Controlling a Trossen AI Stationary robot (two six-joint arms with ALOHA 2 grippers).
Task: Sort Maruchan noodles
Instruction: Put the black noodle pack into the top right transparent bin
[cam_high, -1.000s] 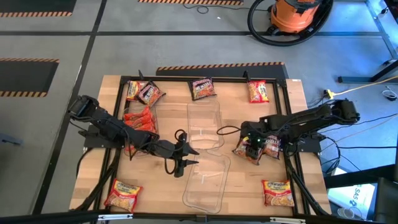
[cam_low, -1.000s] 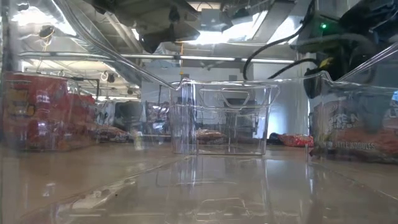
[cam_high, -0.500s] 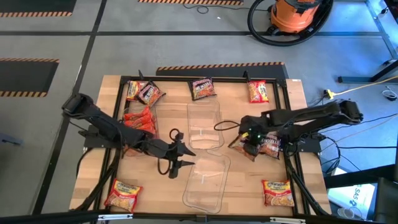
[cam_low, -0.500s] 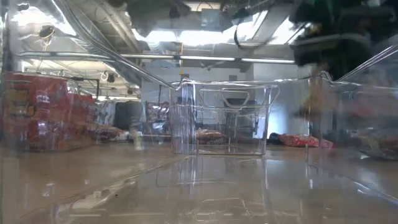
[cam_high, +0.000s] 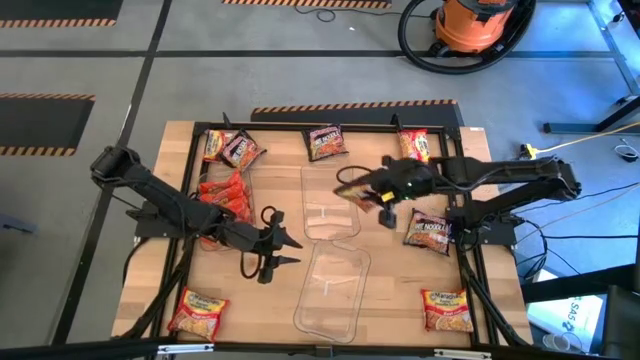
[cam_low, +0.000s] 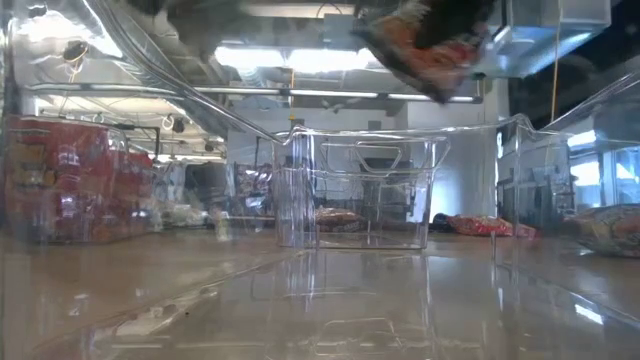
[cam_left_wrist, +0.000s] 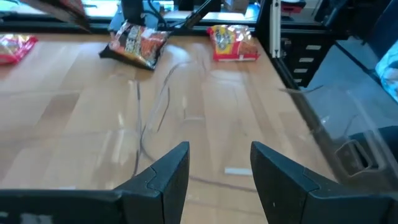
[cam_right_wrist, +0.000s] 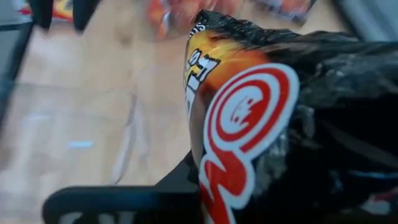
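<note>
High view looks straight down on the whole table (cam_high: 160, 290) and both arms. Low view sits at tabletop level, very near a clear bin (cam_low: 360, 190), facing the room behind. Left wrist view looks forward across the wood toward two packets (cam_left_wrist: 134, 43). Right wrist view is pressed close to a dark packet (cam_right_wrist: 261, 112), also seen in the high view.

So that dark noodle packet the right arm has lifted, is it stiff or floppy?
Probably a bit of both: the dark packet hangs tilted from the right gripper without folding, so a stiff block likely sits inside. Its crinkly edge looks soft, and the glossy wrapper may be slippery.
</note>
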